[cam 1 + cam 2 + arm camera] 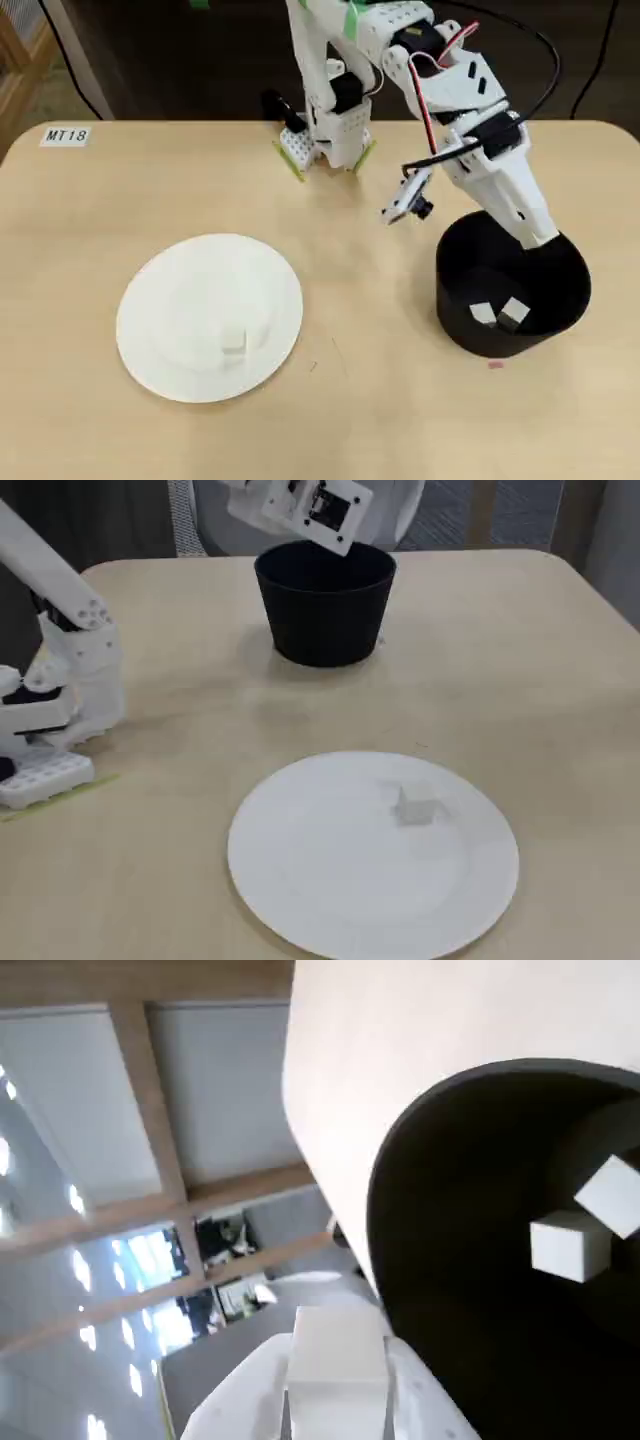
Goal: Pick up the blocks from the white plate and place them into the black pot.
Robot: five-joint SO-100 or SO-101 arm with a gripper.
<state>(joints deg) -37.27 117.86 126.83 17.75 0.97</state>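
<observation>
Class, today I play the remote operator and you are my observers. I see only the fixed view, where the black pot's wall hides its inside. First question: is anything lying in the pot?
Observer: Yes. The overhead view shows two blocks on the floor of the black pot.
Operator: Is the gripper carrying anything?
Observer: Yes. In the wrist view the gripper is shut on a third block, just at the pot's rim.
Operator: Is anything on the table outside my frame?
Observer: The overhead view shows a label reading MT18 near a table corner.
</observation>
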